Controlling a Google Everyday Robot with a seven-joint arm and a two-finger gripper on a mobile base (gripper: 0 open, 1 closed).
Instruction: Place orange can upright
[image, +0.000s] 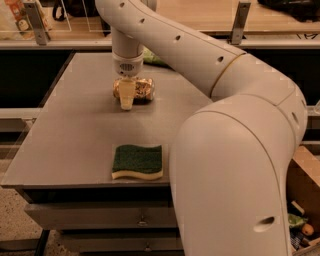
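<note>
One raised camera, looking forward and down.
It sits above the near edge of the worktop (75, 140), close beside the robot's own arm (235, 150), whose bulk fills the near right. It faces the far edge, where the gripper (127, 100) hangs low, roughly midway along.

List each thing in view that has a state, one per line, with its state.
Orange can: on its side on the table, not upright.
Gripper: pointing down at the can's near side, low over the table.
Sponge: flat, green side up, near the front edge.
Green bag: at the back, mostly hidden by the arm.
Drawers: shut.
</note>
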